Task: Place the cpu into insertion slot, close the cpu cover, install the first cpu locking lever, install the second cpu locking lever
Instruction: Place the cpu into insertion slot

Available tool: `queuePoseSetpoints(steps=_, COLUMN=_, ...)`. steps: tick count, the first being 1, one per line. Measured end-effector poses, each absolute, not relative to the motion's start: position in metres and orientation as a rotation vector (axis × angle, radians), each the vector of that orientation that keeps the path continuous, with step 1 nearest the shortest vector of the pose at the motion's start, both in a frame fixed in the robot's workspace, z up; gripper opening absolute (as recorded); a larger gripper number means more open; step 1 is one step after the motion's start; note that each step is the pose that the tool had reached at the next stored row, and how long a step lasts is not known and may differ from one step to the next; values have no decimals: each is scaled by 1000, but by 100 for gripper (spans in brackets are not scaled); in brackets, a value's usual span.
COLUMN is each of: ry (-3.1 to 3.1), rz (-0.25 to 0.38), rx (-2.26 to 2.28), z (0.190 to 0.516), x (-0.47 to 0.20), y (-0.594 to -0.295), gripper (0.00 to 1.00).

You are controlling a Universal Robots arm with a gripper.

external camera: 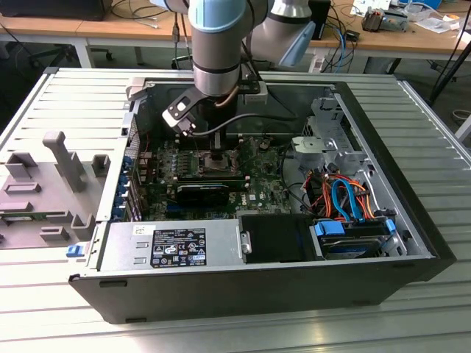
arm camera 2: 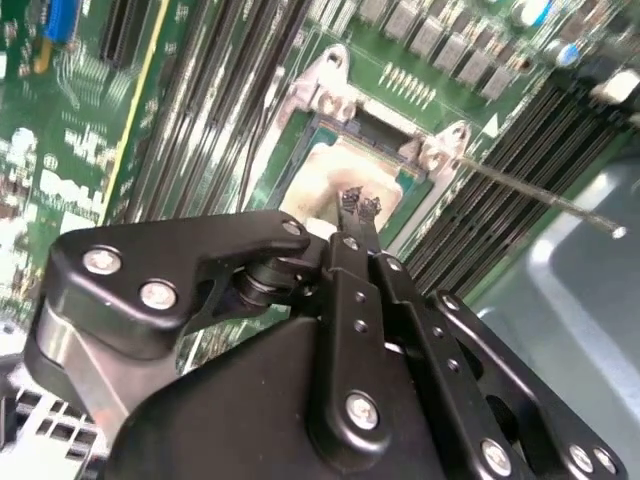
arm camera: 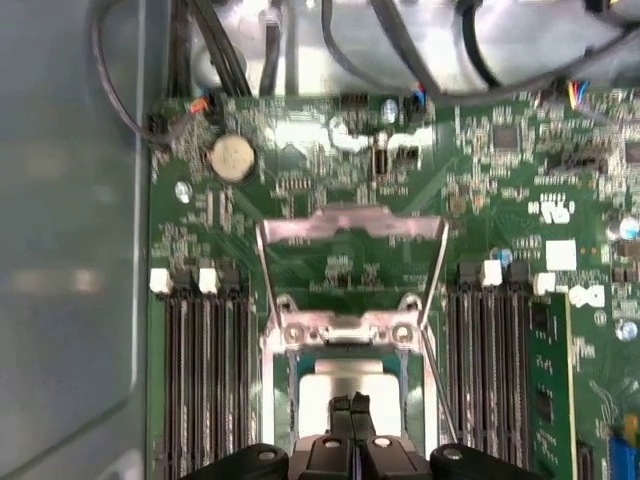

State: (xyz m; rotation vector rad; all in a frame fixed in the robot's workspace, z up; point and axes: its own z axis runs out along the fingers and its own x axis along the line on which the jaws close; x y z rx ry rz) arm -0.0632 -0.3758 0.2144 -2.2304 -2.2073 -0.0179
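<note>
Second wrist view: gripper (arm camera 2: 358,207) pinched together, empty, tips just over cpu (arm camera 2: 318,185) seated in insertion slot (arm camera 2: 330,95), 9 o'clock from drive cage (external camera: 324,136) in exterior view. First wrist view: cpu cover (arm camera: 350,228) flipped open. Prob. cover step; needs frame swung down.

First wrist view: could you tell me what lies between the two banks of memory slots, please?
The insertion slot, seen in the first wrist view.

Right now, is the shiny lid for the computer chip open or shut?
Open. In the first wrist view the cpu cover lies flipped back from the insertion slot, green board showing through its cut-out.
</note>
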Motion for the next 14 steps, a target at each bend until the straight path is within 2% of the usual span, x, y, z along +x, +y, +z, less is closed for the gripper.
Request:
queuePoseSetpoints(steps=9, ry=-2206, rz=-11, rx=-2229, z=241, x=-60, y=-376, gripper=11)
queuePoseSetpoints(steps=14, ry=-2206, rz=-11, rx=-2229, z=242, x=-60, y=-376, gripper=11)
